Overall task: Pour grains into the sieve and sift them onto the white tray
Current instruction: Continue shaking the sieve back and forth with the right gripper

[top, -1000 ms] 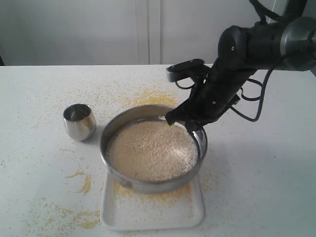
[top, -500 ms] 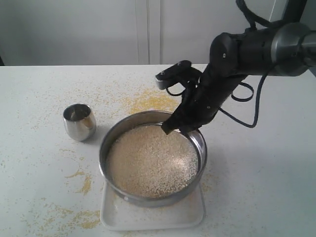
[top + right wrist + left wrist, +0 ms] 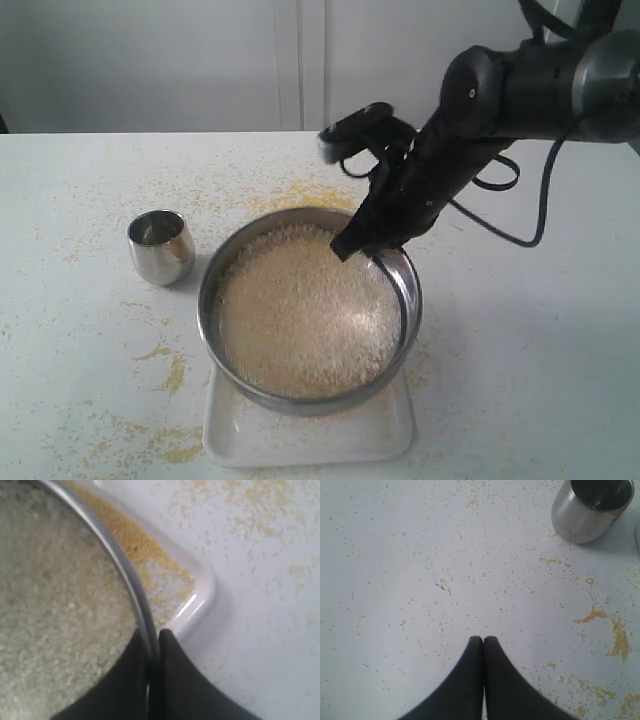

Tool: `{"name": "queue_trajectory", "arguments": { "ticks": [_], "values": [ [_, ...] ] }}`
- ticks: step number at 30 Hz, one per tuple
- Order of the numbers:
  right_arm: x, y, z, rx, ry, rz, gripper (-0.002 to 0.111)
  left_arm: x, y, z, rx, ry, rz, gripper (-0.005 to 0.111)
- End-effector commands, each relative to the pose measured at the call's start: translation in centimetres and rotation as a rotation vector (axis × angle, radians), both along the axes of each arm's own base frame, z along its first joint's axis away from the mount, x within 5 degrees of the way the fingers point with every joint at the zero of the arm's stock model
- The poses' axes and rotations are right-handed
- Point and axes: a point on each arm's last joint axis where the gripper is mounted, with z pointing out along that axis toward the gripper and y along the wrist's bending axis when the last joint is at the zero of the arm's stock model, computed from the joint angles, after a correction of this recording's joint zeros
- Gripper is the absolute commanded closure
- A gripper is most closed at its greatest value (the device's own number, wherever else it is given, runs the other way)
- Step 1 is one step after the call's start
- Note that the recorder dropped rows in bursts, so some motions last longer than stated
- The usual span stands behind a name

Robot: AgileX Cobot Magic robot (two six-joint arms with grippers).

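the pouring looked done and sifting only partly so, as the grains (image 3: pixel 305 310) lay as a pale coarse bed filling the sieve (image 3: pixel 206 300) over the white tray (image 3: pixel 300 445) by the surface's (image 3: pixel 520 380) camera-side edge, some yellow meal beneath, right fingers (image 3: pixel 172 680) pinching its rim, left fingers (image 3: pixel 470 680) pressed together, empty.

Glossy black right arm (image 3: pixel 520 90) with grey joint (image 3: pixel 612 70), looping black cables (image 3: pixel 545 200), tapered matte-black jaws.
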Motion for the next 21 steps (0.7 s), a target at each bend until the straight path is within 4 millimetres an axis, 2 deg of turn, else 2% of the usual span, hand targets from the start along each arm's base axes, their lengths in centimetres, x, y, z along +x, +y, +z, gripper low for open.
{"name": "queue_trajectory", "arguments": {
  "ticks": [1, 3, 4, 5, 6, 8, 9, 10, 12, 13, 15, 16, 17, 19, 20, 21],
  "values": [
    [1.3, -1.6, 0.7, 0.164, 0.047, -0.473, 0.108, -0.2, 0.1, -0.1, -0.006, 0.006, 0.006, 0.106],
    [0.1, 0.1, 0.6, 0.081, 0.025, -0.121, 0.108, -0.2, 0.1, -0.1, -0.006, 0.006, 0.006, 0.106],
    [-0.8, 0.6, 0.4, -0.006, 0.009, 0.112, 0.108, -0.2, 0.1, -0.1, -0.006, 0.006, 0.006, 0.106],
    [-1.0, 0.5, 0.3, -0.05, 0.013, 0.154, 0.108, -0.2, 0.1, -0.1, -0.006, 0.006, 0.006, 0.106],
    [-0.5, -0.1, 0.3, -0.037, 0.016, 0.028, 0.108, -0.2, 0.1, -0.1, -0.006, 0.006, 0.006, 0.106],
    [0.8, -1.3, 0.4, 0.163, 0.095, -0.471, 0.108, -0.2, 0.1, -0.1, -0.006, 0.006, 0.006, 0.106],
    [0.7, -0.9, 0.4, 0.222, 0.113, -0.508, 0.108, -0.2, 0.1, -0.1, -0.006, 0.006, 0.006, 0.106],
    [0.1, 0.2, 0.5, 0.197, 0.097, -0.337, 0.108, -0.2, 0.1, -0.1, -0.006, 0.006, 0.006, 0.106],
    [-1.6, 1.4, 0.2, 0.013, 0.031, 0.161, 0.108, -0.2, 0.1, -0.1, -0.006, 0.006, 0.006, 0.106],
    [-1.5, 1.2, 0.2, -0.011, 0.028, 0.133, 0.108, -0.2, 0.1, -0.1, -0.006, 0.006, 0.006, 0.106],
    [0.0, -0.3, 0.6, 0.081, 0.035, -0.283, 0.108, -0.2, 0.1, -0.1, -0.006, 0.006, 0.006, 0.106],
    [0.4, -0.6, 0.6, 0.146, 0.056, -0.424, 0.108, -0.2, 0.1, -0.1, -0.006, 0.006, 0.006, 0.106],
    [0.5, -0.5, 0.7, 0.174, 0.057, -0.437, 0.108, -0.2, 0.1, -0.1, -0.006, 0.006, 0.006, 0.106],
    [-0.7, 1.4, 0.6, 0.126, 0.04, -0.141, 0.108, -0.2, 0.1, -0.1, -0.006, 0.006, 0.006, 0.106],
    [-1.7, 1.9, 0.6, 0.028, 0.015, 0.119, 0.108, -0.2, 0.1, -0.1, -0.006, 0.006, 0.006, 0.106],
    [-2.2, 1.6, 0.5, -0.061, 0.009, 0.271, 0.108, -0.2, 0.1, -0.1, -0.006, 0.006, 0.006, 0.106]
  ]
}}
